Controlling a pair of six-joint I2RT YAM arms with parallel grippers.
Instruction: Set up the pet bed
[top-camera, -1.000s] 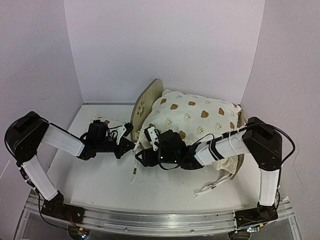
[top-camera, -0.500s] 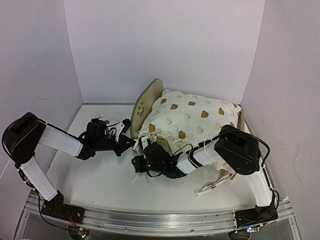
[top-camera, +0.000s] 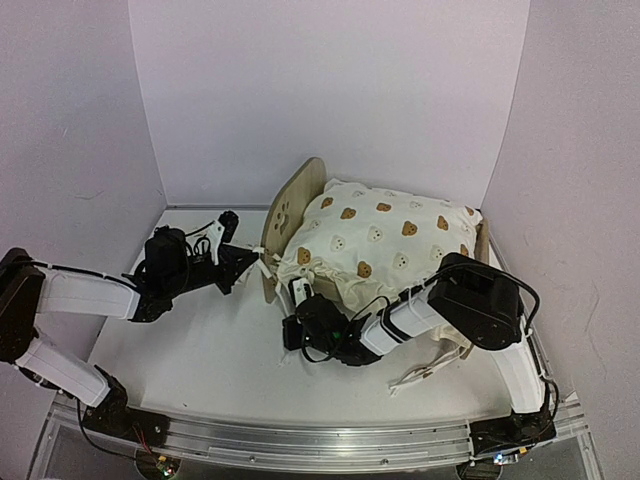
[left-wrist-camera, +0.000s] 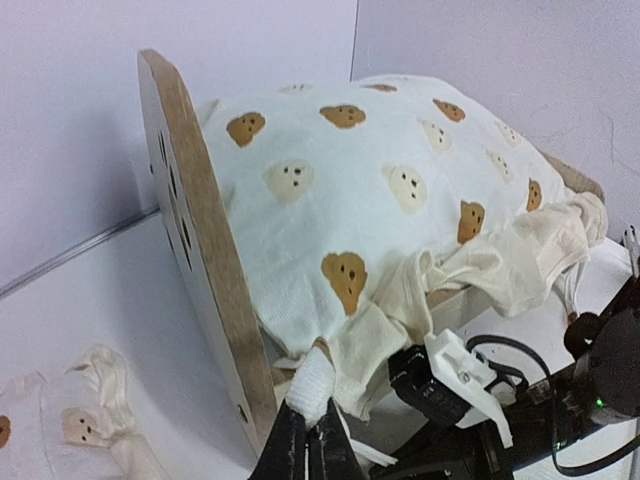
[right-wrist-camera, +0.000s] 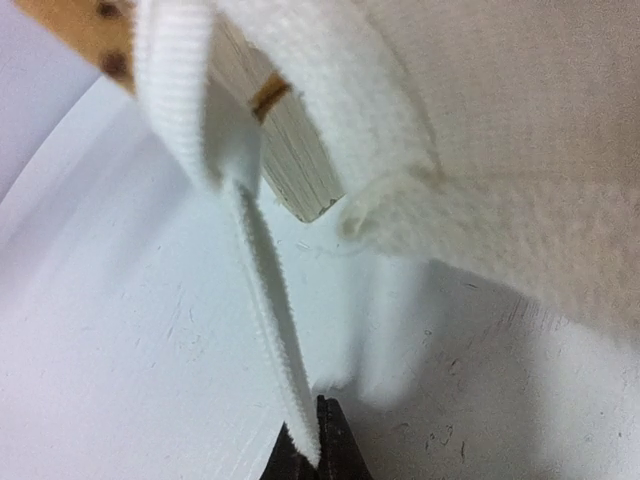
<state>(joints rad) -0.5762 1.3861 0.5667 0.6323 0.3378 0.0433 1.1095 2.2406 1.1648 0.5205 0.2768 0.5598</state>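
Right pincer (right-wrist-camera: 318, 450) clamped on the cushion's (left-wrist-camera: 330, 190) flat tie (right-wrist-camera: 262, 290), left pincer (left-wrist-camera: 308, 450) on its bunched tie (left-wrist-camera: 313, 380); pet bed (left-wrist-camera: 195, 230) just ahead of both tips; I judge it light, stiff wood; grip its board edge, since the ties are limp.

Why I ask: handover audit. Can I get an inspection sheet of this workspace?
Surface: white table, faint scuffs.
Job's things: pet bed standing, bear-print cushion lying on it.
Clutter: small bear-print pillow on the table, left of the bed.
Grippers: left gripper shut on cushion tie; right gripper shut on tie strap.
Cables: black cable looping off the right arm.
Surroundings: plain white walls; metal rail along the table's front edge.
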